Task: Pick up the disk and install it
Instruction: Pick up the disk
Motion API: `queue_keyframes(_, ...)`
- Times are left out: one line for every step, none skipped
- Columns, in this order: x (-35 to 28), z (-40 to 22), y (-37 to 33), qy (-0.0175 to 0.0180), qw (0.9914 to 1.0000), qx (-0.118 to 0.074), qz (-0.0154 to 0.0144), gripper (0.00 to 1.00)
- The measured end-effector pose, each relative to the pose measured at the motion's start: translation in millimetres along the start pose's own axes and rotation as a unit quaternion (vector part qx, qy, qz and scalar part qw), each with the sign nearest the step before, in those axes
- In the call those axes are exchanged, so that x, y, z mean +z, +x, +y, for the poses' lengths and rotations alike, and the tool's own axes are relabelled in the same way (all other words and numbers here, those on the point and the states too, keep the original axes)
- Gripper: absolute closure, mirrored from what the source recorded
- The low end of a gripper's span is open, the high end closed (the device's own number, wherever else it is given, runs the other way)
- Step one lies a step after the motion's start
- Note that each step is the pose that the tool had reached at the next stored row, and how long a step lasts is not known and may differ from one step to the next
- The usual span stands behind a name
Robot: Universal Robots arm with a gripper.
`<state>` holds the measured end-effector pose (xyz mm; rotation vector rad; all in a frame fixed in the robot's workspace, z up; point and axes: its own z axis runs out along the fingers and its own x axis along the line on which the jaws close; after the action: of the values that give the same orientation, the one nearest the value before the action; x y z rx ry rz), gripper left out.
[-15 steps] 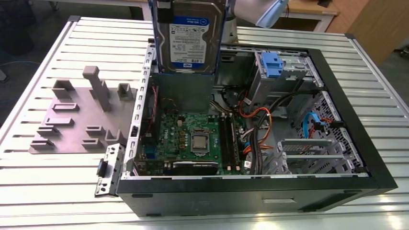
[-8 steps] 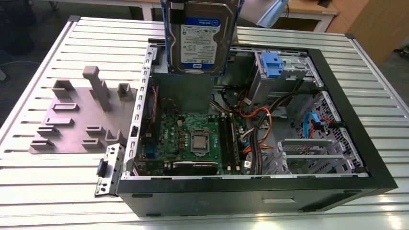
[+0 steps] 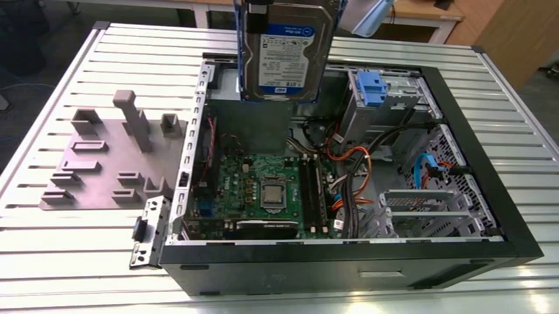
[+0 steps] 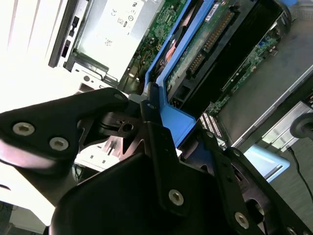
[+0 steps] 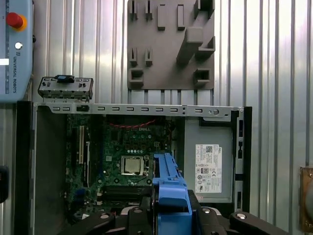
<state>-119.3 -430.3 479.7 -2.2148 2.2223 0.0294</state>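
A robotics lab set up for computer assembly

The desk [image 3: 52,261] is ribbed aluminium profile, and on it lies an open computer case [image 3: 349,265] beside a grey fixture plate [image 3: 96,163] of moulded blocks — bench gear rather than home or office furnishing. In the first wrist view a teach pendant [image 5: 14,54] with a red stop button [image 5: 14,20] lies near the case, and a black robot pincer [image 5: 171,208] grips the disk [image 5: 168,181] above the motherboard. Wooden worktops [image 3: 428,16] stand behind the desk.
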Motion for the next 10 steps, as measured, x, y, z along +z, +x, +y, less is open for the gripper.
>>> queue_keyframes(0.0, -1.4, 0.0, 0.0, 1.0, 0.0, 0.0, 0.64)
queue_keyframes(0.0, -2.9, 0.0, 0.0, 1.0, 0.0, 0.0, 0.64)
queue_keyframes(0.0, -4.1, 0.0, 0.0, 1.0, 0.0, 0.0, 0.64)
queue_keyframes(-0.1, -5.1, 0.1, 0.0, 1.0, 0.0, 0.0, 0.64)
queue_keyframes(-0.1, -5.8, 0.2, 0.0, 1.0, 0.0, 0.0, 0.64)
queue_keyframes(-0.1, -6.3, 0.5, 0.0, 1.0, 0.0, 0.0, 0.64)
queue_keyframes(-0.1, -6.6, 0.8, 0.0, 1.0, 0.0, 0.0, 0.64)
queue_keyframes(-0.1, -6.8, 1.3, 0.0, 1.0, 0.0, 0.0, 0.64)
queue_keyframes(-0.1, -7.0, 2.0, 0.0, 1.0, 0.0, 0.0, 0.64)
queue_keyframes(-0.1, -7.1, 2.8, 0.0, 1.0, 0.0, 0.0, 0.64)
